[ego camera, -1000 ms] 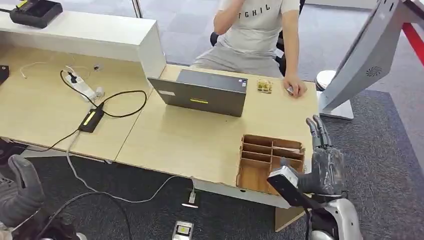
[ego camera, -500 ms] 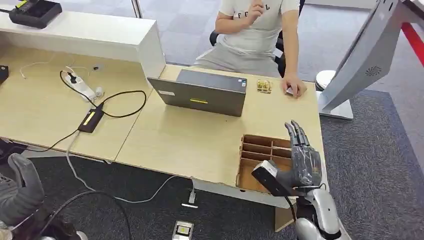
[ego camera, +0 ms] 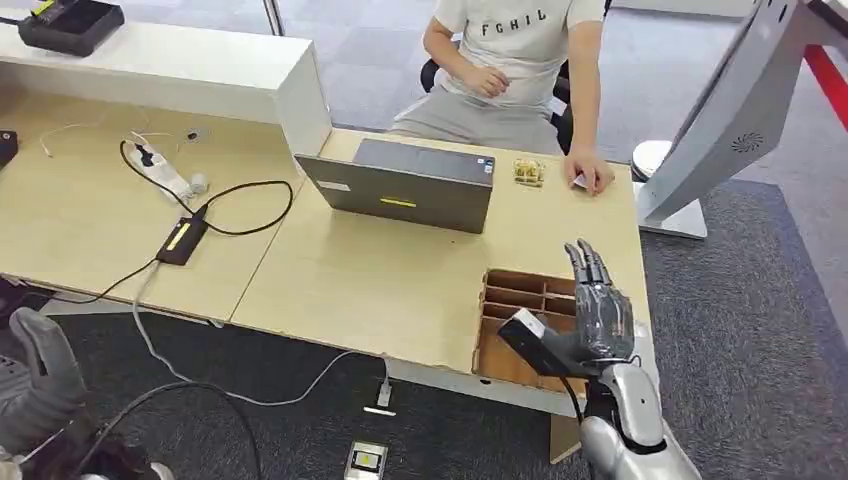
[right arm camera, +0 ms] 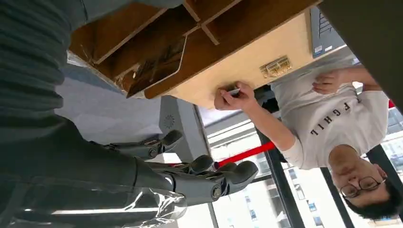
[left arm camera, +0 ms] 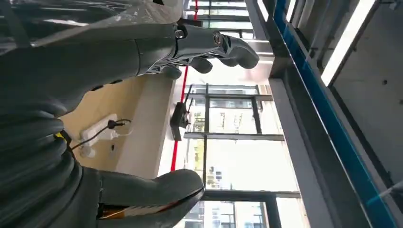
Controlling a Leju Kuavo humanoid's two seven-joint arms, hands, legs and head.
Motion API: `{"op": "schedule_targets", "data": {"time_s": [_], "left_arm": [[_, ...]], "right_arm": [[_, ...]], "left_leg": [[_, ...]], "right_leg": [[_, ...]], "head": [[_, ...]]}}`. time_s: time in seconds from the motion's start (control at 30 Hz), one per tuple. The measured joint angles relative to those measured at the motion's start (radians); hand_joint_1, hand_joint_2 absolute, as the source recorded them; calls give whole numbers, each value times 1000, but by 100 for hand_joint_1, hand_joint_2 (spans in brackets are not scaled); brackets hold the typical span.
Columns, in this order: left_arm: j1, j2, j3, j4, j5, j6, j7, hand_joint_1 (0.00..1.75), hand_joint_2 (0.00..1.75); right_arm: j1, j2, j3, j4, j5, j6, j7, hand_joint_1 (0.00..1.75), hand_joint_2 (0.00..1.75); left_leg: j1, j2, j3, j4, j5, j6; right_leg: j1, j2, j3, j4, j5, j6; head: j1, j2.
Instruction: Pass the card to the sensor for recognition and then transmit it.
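Note:
My right hand (ego camera: 598, 312) hovers over the right side of a wooden box with compartments (ego camera: 515, 295) at the desk's near edge, its fingers stretched out and nothing in it. In the right wrist view the same hand (right arm camera: 157, 183) has its fingers apart beside the box (right arm camera: 142, 33); a thin flat piece (right arm camera: 159, 66) leans in one compartment, and I cannot tell whether it is a card. My left hand (ego camera: 40, 385) hangs low beside the desk with its fingers (left arm camera: 228, 47) spread and empty. A black device (ego camera: 70, 22) sits on the white raised counter at far left.
A person (ego camera: 510, 60) sits behind the desk, one hand (ego camera: 590, 178) resting on a small white thing on the tabletop. A grey laptop (ego camera: 405, 185), a small golden object (ego camera: 528, 172), a power strip with cables (ego camera: 165, 175) and a tilted white stand (ego camera: 730, 110) are nearby.
My right hand has moved left and now hangs over the wooden box. The person's raised hand has dropped from the face to the lap.

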Motion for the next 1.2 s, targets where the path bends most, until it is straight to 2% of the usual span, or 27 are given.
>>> {"op": "schedule_targets", "data": {"time_s": [0.2, 0.63, 0.97, 1.0, 1.03, 1.07, 1.1, 1.13, 1.17, 1.2], "left_arm": [[2, -9, 14, -8, -5, 0, 0, 0, 175], [3, -12, 17, -14, -3, 0, 0, 0, 175], [8, -11, 18, -14, 6, 0, 0, 0, 175], [8, -11, 18, -14, 7, 0, 0, 0, 175], [8, -11, 18, -14, 8, 0, 0, 0, 175], [8, -11, 18, -14, 10, 0, 0, 0, 175], [8, -11, 18, -14, 11, 0, 0, 0, 175], [7, -11, 18, -14, 12, 0, 0, 0, 175], [7, -11, 18, -14, 13, 0, 0, 0, 175], [7, -11, 18, -14, 14, 0, 0, 0, 175]], "right_arm": [[-32, 15, 3, 78, -10, -35, -7, 0, 175], [-56, 13, -1, 149, -18, -54, 13, 3, 175], [-45, -23, -23, 146, -12, -65, 53, 14, 175], [-42, -29, -26, 142, -11, -64, 55, 26, 175], [-40, -31, -27, 139, -9, -64, 56, 26, 175], [-36, -37, -30, 133, -8, -63, 58, 37, 175], [-32, -40, -32, 129, -7, -62, 62, 40, 175], [-29, -44, -34, 123, -5, -61, 65, 80, 175], [-26, -46, -34, 118, -3, -59, 65, 80, 175], [-22, -50, -35, 111, -1, -56, 65, 112, 175]], "left_leg": [[0, 0, 0, 0, 0, 0], [0, 0, 1, 0, 0, 0], [0, 0, 2, 0, 0, 0], [0, 0, 2, 0, 0, 0], [0, 0, 2, 0, 0, 0], [0, 0, 2, 0, 0, 0], [0, 0, 2, 0, 0, 0], [0, 0, 2, 0, 0, 0], [0, 0, 2, 0, 0, 0], [0, 0, 2, 0, 0, 0]], "right_leg": [[0, 0, 0, 0, 0, 0], [0, 0, 0, 0, 0, 0], [0, 0, 0, 0, 0, 0], [0, 0, 0, 0, 0, 0], [0, 0, 0, 0, 0, 0], [0, 0, 0, 0, 0, 0], [0, 0, 0, 0, 0, 0], [0, 0, 0, 0, 0, 0], [0, 0, 0, 0, 0, 0], [0, 1, 0, 0, 0, 0]], "head": [[0, 0], [0, 0], [0, 0], [0, 0], [0, 0], [0, 0], [0, 0], [0, 0], [0, 0], [0, 0]]}}
